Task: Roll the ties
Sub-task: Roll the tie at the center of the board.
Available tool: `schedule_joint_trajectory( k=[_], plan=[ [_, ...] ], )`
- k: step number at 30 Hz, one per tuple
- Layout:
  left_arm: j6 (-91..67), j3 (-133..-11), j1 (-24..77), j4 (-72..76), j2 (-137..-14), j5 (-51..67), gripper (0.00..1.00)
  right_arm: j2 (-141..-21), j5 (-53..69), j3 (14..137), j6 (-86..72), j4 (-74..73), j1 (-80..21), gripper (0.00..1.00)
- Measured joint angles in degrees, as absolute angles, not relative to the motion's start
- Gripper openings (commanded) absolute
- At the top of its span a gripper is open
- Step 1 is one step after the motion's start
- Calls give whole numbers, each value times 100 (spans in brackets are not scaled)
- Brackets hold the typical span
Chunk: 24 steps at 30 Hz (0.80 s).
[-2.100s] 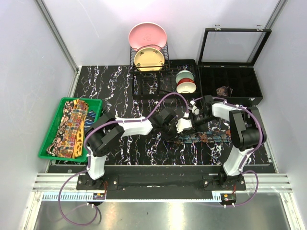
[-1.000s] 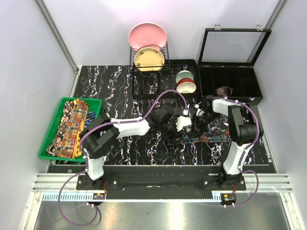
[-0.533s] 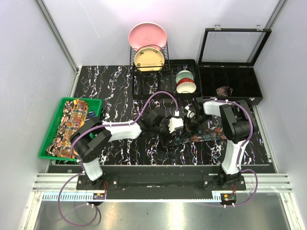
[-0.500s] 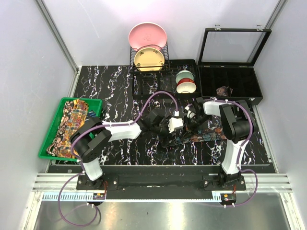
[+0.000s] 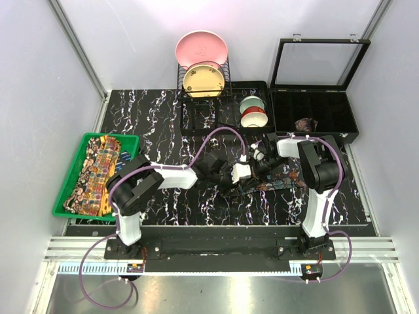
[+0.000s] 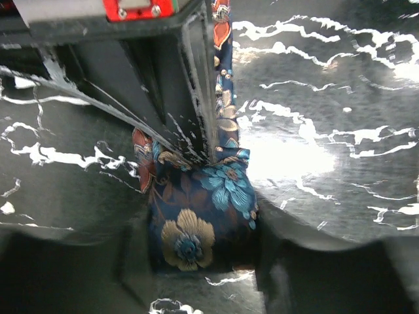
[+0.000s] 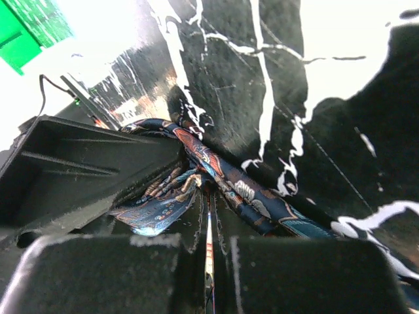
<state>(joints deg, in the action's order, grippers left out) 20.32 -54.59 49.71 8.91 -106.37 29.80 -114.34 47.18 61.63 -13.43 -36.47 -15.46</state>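
On the black marbled table, between two robot arms: a blue flowered tie [image 6: 196, 219], its near end doubled over at the start of a roll.

The rest of the tie trails flat toward the right side of the table [image 5: 163, 124]. Rolling it well probably means holding the fold square, pulling the strip taut and turning it evenly so the coil does not skew. The left gripper [image 6: 201, 261] stands astride the fold, jaws about half open, with cloth filling the gap; whether it pinches cannot be told. The right gripper [image 7: 209, 261] has its jaws pressed together, apparently nipping the strip, since a sliver of cloth shows in the seam. More ties [image 5: 98, 173] wait in a green basket [image 5: 63, 190] at far left.
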Motion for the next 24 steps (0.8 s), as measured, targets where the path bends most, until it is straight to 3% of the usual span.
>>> schedule_joint_trajectory(
  k=[1,4,6,7,15,24],
  plan=[
    [2073,-5483,4956,886,-10656,2980,35,-11437,4751,6147,-1343,-3612,-1544,0],
    [2163,-5505,4945,840,-10663,2969,26,-11434,4816,6108,-1345,-3516,-1544,0],
    [2224,-5516,4945,808,-10663,2965,17,-11404,4858,6069,-1363,-3457,-1538,5],
    [2235,-5537,4945,766,-10663,2958,16,-11389,4862,6051,-1382,-3433,-1533,13],
    [2377,-5701,4950,436,-10680,2871,13,-10836,4853,5975,-1389,-3382,-1378,47],
    [2519,-5769,4956,298,-10689,2869,13,-10344,5328,5754,-1704,-2757,-1415,48]
  ],
)
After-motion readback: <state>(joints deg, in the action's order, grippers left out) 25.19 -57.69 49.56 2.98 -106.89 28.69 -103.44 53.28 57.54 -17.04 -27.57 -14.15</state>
